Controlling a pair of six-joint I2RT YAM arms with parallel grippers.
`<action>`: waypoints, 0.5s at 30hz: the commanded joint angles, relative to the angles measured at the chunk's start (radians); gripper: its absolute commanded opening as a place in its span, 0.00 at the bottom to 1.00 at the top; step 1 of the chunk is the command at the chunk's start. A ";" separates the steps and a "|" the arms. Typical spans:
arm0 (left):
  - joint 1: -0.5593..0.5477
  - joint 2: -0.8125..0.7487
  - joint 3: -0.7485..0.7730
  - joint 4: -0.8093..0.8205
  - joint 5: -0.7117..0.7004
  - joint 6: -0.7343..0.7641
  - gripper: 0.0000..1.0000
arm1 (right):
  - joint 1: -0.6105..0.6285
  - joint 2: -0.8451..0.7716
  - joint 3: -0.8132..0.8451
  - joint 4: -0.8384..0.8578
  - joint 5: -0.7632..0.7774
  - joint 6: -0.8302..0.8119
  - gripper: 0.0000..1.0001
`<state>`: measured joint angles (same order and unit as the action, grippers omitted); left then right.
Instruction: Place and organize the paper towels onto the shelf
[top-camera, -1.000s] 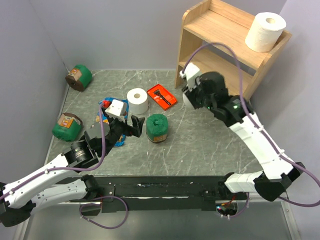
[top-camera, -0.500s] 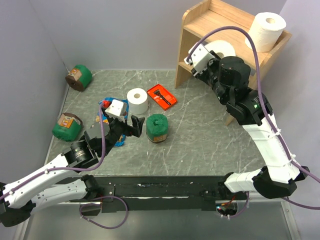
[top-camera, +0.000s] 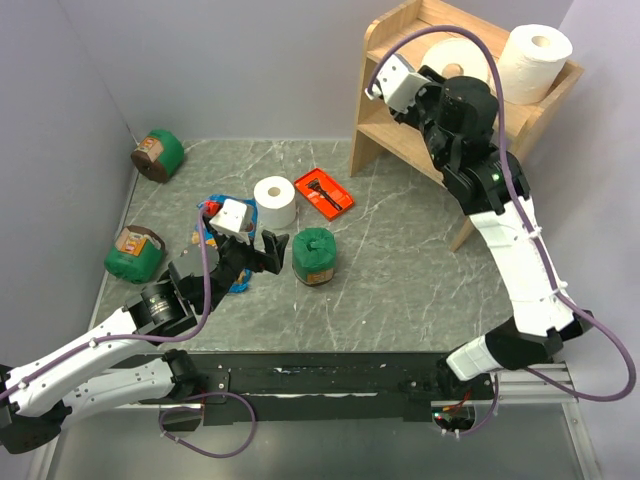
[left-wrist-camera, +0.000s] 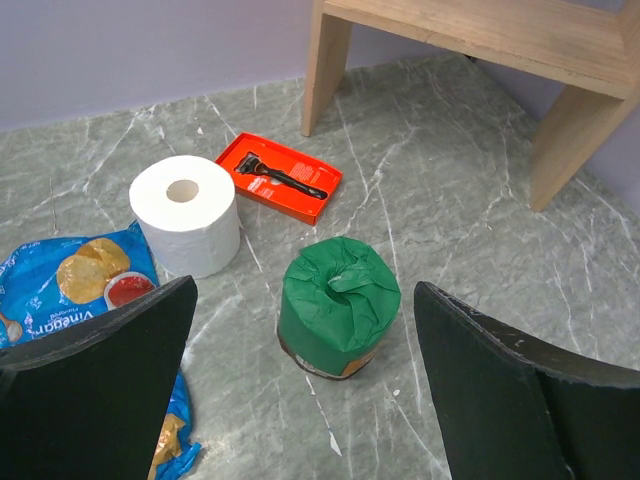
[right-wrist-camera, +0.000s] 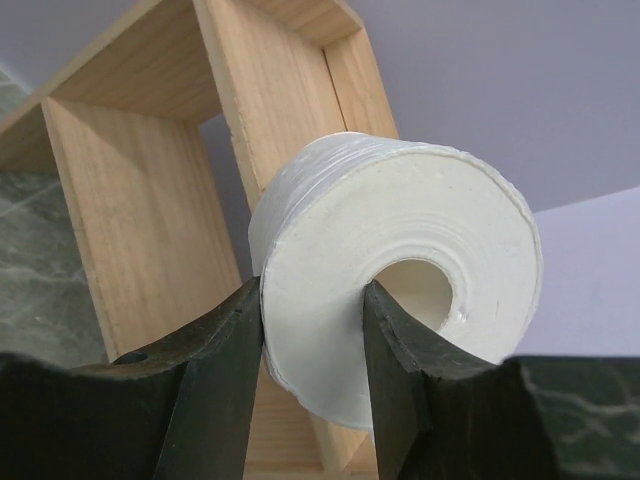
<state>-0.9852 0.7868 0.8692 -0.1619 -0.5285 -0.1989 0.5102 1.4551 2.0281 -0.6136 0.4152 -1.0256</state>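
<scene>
The right fingers (right-wrist-camera: 215, 380) cover the lower wall of the paper towel roll (right-wrist-camera: 450, 220) pinched between them. The chip bag (left-wrist-camera: 80, 275) runs behind one of the left fingers (left-wrist-camera: 90, 380) and off the picture's edge.

Roll (right-wrist-camera: 450, 230) in hand (right-wrist-camera: 312, 300), seemingly above shelf (right-wrist-camera: 130, 220)

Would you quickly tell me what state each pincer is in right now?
Left pincer: open, holding nothing.
Right pincer: closed on a white cylindrical paper towel roll.
</scene>
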 joint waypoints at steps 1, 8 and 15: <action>-0.003 -0.015 0.010 0.028 -0.011 0.012 0.96 | -0.047 0.016 0.081 0.114 -0.029 -0.039 0.36; -0.003 -0.017 0.011 0.028 -0.010 0.013 0.96 | -0.079 0.048 0.070 0.140 -0.039 -0.057 0.36; -0.003 -0.023 0.011 0.032 -0.016 0.018 0.96 | -0.096 0.080 0.103 0.173 -0.050 -0.057 0.36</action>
<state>-0.9852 0.7803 0.8692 -0.1619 -0.5285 -0.1986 0.4332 1.5372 2.0502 -0.5755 0.3683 -1.0554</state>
